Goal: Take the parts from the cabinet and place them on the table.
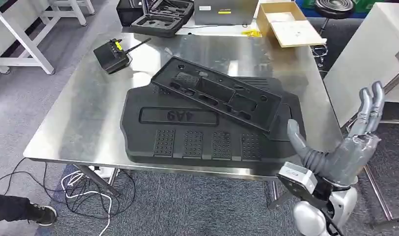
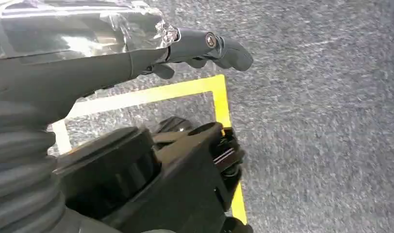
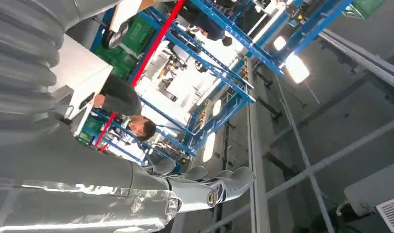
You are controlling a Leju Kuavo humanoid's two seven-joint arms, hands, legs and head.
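Observation:
Two black plastic parts lie on the steel table in the head view. The large flat panel carries raised lettering and studded patches. A smaller recessed tray part rests slanted on top of it. My right hand is raised off the table's front right corner, fingers spread and pointing up, holding nothing; the right wrist view shows those fingers against the ceiling. My left hand hangs over the carpet with nothing in it.
A black controller with an antenna sits at the table's far left. Behind it are a black foam case and an open cardboard box. A white unit stands to the right. Cables and a person's shoe are on the floor.

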